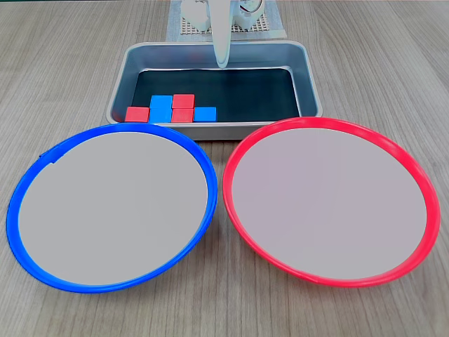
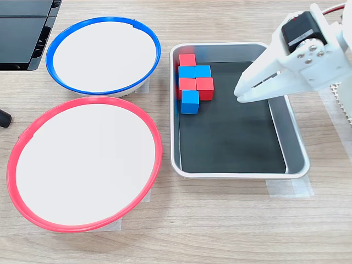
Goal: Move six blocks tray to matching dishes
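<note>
The silver tray (image 1: pixel 309 77) (image 2: pixel 297 159) holds several small cubes bunched in one corner, touching each other. Red blocks (image 1: pixel 183 100) (image 2: pixel 205 85) and blue blocks (image 1: pixel 161 105) (image 2: pixel 190 100) are mixed together there. The blue-rimmed dish (image 1: pixel 42 158) (image 2: pixel 55 44) and the red-rimmed dish (image 1: pixel 421 175) (image 2: pixel 22 143) lie side by side next to the tray, both bare. My white gripper (image 1: pixel 222 62) (image 2: pixel 239 95) hangs over the tray's dark floor, a short way from the cubes, tips pointing toward them. Its fingers are shut with nothing between them.
A black device (image 2: pixel 25 33) sits beside the blue-rimmed dish, and a small dark object (image 2: pixel 3 117) pokes in at the left edge of that fixed view. The arm's base stands on a white mesh mat (image 1: pixel 270 27) behind the tray. Tape (image 2: pixel 289 188) holds the tray down.
</note>
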### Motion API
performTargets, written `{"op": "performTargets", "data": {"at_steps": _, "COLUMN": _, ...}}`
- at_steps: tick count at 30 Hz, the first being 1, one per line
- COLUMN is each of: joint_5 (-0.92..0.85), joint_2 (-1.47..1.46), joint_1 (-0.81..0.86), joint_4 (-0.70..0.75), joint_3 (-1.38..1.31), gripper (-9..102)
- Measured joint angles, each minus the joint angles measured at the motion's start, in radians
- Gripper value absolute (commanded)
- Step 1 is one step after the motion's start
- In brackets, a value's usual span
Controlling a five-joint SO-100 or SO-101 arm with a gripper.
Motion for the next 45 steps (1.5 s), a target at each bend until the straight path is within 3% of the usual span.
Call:
{"op": "performTargets", "data": {"at_steps": 34, "joint_5": -0.003, "joint_2": -0.003, "joint_1": 0.000, "joint_4": -0.002, "joint_3": 0.000, "gripper": 0}}
{"op": "performTargets", "data": {"at_steps": 39, "joint_5": -0.130, "joint_2": -0.357, "joint_1": 0.002, "joint_4": -0.043, "joint_3": -0.172, "gripper": 1}}
{"op": "performTargets", "data": {"at_steps": 45, "joint_5": -0.247, "joint_2": -1.095, "joint_1": 0.008, "joint_4": 0.052, "joint_3": -0.706, "gripper": 16}}
